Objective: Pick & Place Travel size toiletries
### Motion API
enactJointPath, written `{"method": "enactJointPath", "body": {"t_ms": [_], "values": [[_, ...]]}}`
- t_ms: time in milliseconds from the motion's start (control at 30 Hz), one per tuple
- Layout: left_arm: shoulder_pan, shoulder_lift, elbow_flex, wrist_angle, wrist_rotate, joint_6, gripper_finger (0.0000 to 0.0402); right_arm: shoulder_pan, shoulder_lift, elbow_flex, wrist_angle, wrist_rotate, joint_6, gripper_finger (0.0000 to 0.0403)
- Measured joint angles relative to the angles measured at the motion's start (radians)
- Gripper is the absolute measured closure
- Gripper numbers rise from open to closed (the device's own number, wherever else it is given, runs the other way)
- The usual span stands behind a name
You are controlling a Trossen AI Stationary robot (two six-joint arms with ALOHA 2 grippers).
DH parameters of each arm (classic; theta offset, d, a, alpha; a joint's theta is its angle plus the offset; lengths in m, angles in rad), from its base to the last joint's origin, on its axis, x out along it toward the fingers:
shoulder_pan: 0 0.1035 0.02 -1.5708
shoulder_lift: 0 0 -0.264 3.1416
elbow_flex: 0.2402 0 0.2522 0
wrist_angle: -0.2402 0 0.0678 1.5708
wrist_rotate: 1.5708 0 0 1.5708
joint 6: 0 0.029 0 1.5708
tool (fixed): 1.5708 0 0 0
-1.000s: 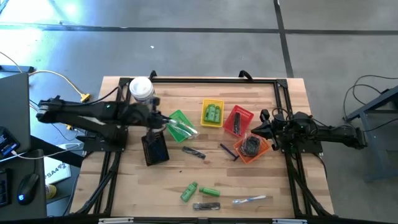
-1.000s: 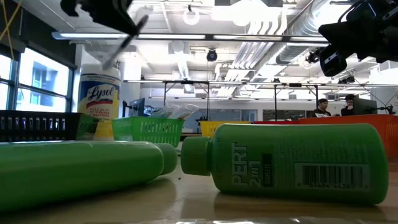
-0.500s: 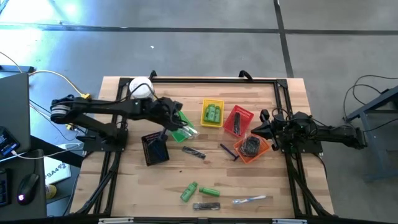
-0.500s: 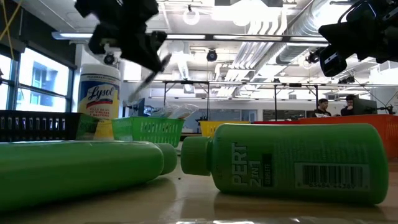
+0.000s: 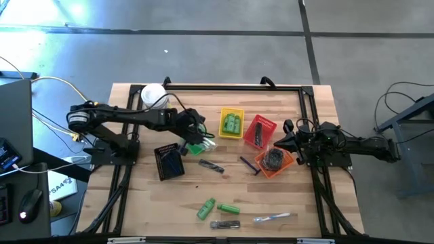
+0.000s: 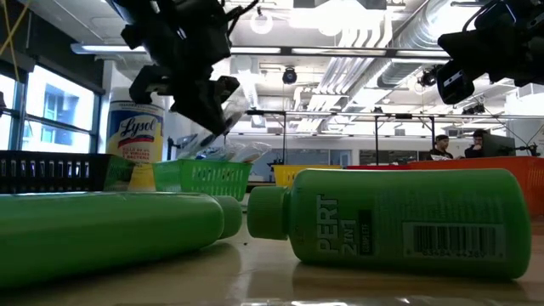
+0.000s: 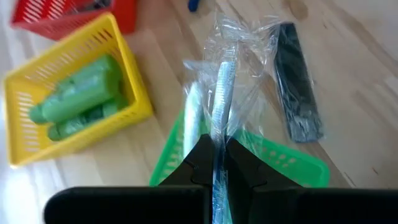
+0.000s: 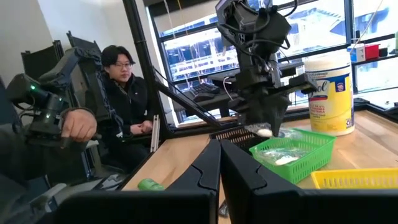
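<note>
A wooden table [image 5: 135,203] on grey floor [image 5: 203,54]; a person [image 8: 124,87] sits beyond.

Daylight glared off the grey floor [image 5: 64,15] at the high view's upper left, while the wooden table [image 5: 285,196] was evenly lit with faint shadows. From table height, ceiling lights [image 6: 340,17] burned white and the nearest green bottle [image 6: 399,223] loomed large and soft. Bright windows [image 8: 323,37] backlit the right wrist view; the left wrist view was fairly clear.
</note>
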Motion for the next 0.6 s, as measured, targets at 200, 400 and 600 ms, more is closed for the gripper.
{"method": "enactJointPath", "body": {"t_ms": [200, 400, 600], "values": [[0.0, 0.009, -0.012, -0.001, 0.0, -0.003, 0.0394, 0.0, 0.0, 0.0, 0.0, 0.0, -0.007, 0.04], [0.0, 0.028, -0.047, 0.023, 0.0, -0.025, 0.0394, 0.0, 0.0, 0.0, 0.0, 0.0, -0.007, 0.04], [-0.001, 0.027, -0.066, 0.066, 0.004, -0.052, 0.0379, 0.0, 0.0, 0.0, 0.0, 0.0, -0.007, 0.04]]}}
